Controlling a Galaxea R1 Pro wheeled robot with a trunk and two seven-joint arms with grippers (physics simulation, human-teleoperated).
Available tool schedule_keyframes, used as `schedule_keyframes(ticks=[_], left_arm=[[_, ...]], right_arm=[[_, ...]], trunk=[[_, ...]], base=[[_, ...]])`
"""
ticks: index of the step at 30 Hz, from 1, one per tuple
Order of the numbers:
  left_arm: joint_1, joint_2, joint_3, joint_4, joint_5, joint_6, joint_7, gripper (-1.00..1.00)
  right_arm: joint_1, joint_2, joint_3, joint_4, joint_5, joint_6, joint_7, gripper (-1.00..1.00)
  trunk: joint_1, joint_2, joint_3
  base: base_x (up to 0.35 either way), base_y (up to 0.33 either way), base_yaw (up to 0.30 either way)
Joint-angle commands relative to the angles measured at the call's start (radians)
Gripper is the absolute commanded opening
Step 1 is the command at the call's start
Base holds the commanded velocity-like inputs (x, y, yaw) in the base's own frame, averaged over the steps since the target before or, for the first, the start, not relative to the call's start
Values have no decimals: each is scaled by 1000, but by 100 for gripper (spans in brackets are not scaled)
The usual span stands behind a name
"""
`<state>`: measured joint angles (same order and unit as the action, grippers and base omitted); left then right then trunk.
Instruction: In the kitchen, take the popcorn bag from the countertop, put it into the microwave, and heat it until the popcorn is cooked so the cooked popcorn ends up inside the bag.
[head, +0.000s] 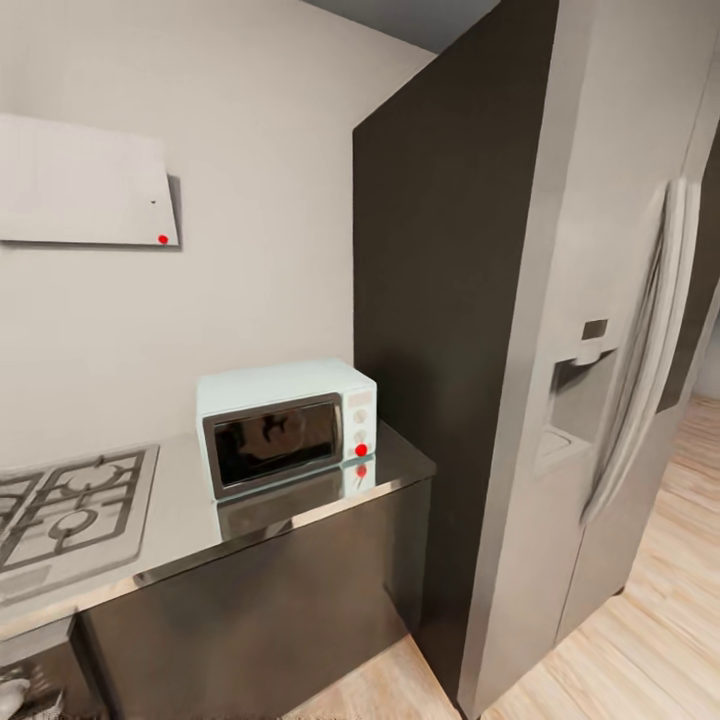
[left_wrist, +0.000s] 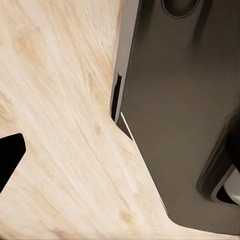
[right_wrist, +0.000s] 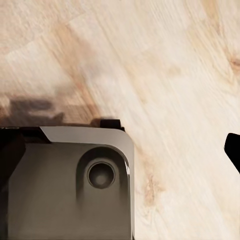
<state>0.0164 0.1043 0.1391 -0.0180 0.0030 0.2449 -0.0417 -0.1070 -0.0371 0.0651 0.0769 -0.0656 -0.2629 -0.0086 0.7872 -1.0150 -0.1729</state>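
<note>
Pale blue and boxy, the microwave (head: 287, 425) stood on the long grey glossy countertop (head: 190, 520) in the head view, close to the worktop's right end and just beside the tall dark side panel (head: 440, 330) of the grey double-door refrigerator (head: 610, 340). Its dark glass door (head: 273, 441) was closed and framed in steel trim; two white knobs and a red dot (head: 361, 450) sat in a column on its right panel, and the whole front was mirrored in the glossy surface below. No legible brand, label or writing could be made out on the microwave or the refrigerator. To the left of the microwave lay the steel gas hob (head: 70, 510) with dark grates, and above it hung a white slanted hood (head: 85, 182) carrying a small red dot. Dark brown-black cabinet fronts (head: 270, 610) ran beneath the countertop, and pale grained wood flooring (head: 650, 620) extended to the right. The refrigerator carried long curved handles and a recessed dispenser. The left wrist view showed wood floor planks and a dark grey body panel, with two black tips, one at each side edge of the frame. The right wrist view showed floor, a grey housing with a round recess, and two black tips (right_wrist: 234, 150). Both grippers were apart; how the microwave lay relative to them could not be told.
</note>
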Motion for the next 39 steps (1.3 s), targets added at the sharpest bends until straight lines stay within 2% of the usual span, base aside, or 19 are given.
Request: schedule_keyframes(ticks=[1,16,39], left_arm=[[0,0,7,-2,0,5,-3,100],[0,-4,7,-3,0,-22,-3,100],[0,-8,8,-5,0,-24,-3,100]], right_arm=[[-2,0,7,4,-6,-7,-1,100],[-2,0,7,4,-6,-6,-2,100],[-2,0,7,4,-6,-6,-2,100]], trunk=[[0,-1,-2],[0,-1,-19],[0,-1,-45]], base=[[0,0,241],[0,0,217],[0,0,211]])
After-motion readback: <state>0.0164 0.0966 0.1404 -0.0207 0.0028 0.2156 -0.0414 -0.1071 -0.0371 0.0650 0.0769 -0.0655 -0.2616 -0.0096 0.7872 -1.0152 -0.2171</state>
